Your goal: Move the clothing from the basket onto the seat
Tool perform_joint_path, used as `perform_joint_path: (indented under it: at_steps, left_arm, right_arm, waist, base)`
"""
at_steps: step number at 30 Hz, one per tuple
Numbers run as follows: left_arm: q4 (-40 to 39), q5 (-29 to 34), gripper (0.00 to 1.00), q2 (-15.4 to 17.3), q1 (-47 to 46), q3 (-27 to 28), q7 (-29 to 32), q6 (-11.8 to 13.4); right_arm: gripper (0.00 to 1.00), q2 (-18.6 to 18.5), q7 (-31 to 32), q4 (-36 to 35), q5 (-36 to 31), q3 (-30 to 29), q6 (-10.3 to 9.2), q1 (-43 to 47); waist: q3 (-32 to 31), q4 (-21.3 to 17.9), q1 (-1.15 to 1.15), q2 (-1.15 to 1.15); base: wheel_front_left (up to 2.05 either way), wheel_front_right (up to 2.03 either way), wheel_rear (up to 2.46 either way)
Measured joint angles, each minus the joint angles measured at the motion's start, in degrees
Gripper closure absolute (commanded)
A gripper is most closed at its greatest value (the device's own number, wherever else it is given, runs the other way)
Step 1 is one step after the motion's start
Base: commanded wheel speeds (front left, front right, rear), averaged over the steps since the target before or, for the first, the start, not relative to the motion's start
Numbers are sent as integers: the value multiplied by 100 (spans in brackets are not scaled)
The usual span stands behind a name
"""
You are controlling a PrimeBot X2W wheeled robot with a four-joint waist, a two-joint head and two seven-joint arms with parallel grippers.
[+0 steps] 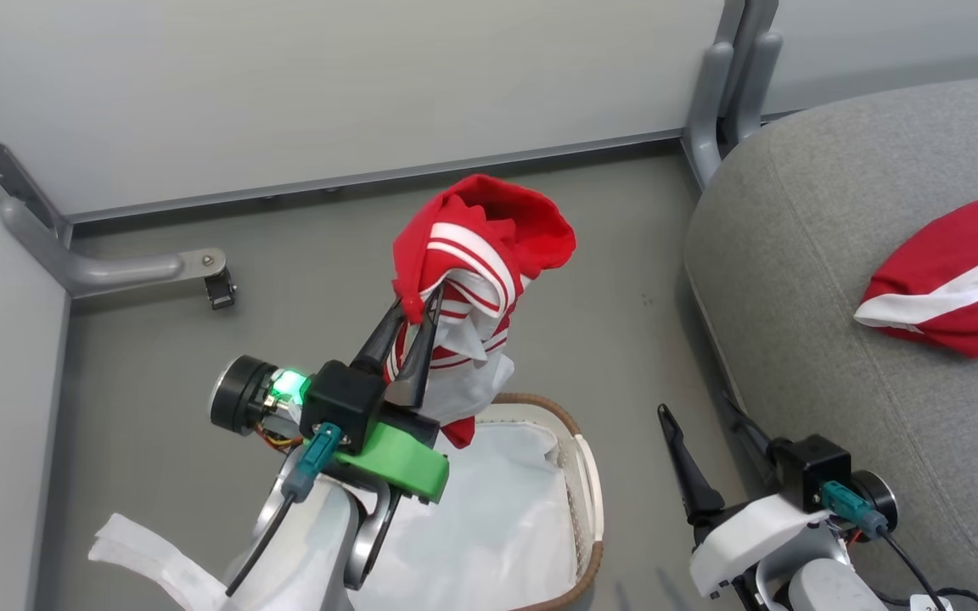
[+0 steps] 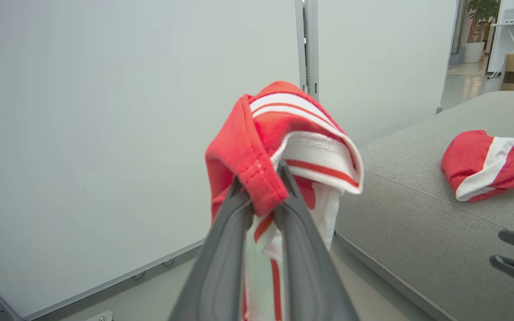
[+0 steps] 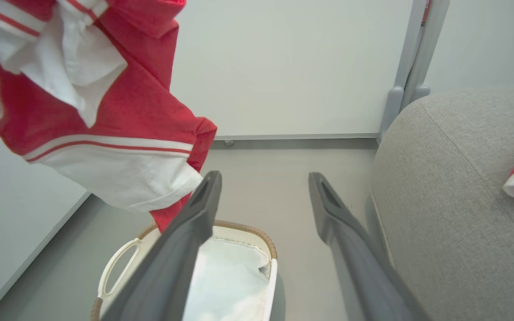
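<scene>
My left gripper [image 1: 421,307] is shut on a red garment with white stripes, the clothing [image 1: 476,246], and holds it in the air above the basket [image 1: 588,475]. In the left wrist view the jaws [image 2: 261,189] pinch a red hem, and the clothing [image 2: 283,129] drapes over them. It hangs at the upper left of the right wrist view [image 3: 105,107], above the basket's tan rim [image 3: 248,228]. Another red and white garment [image 1: 956,280] lies on the grey seat [image 1: 837,382] to the right. My right gripper [image 1: 701,420] stands open beside the seat with nothing between its fingers [image 3: 266,178].
The white liner [image 1: 489,526] fills the basket, and a separate white strip is at the lower left. Pale partition walls close the back and left. A metal foot with a caster [image 1: 219,288] and a grey post [image 1: 722,102] stand on the grey floor.
</scene>
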Motion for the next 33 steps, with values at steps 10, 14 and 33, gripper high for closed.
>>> perform_joint_path:
  at_steps: [10, 14, 33]
  left_arm:
    - [-450, -100, 100, -25, 20, -222, 0, -59]
    - [-482, -252, 100, -29, 24, -421, 0, -66]
    - [-480, -772, 100, -30, 6, -1378, 0, -56]
  right_arm:
    - [0, -2, 0, -221, -103, 645, 0, -176]
    - [0, -1, 0, -336, -118, 1147, 0, -549]
    - [69, -14, -1, 111, 40, 1685, 0, -1642]
  waist:
    - [-71, 47, 0, 0]
    - [-25, 119, 0, 0]
    - [-9, 605, 0, 0]
  base:
    - [0, 0, 0]
    - [0, 0, 0]
    - [0, 0, 0]
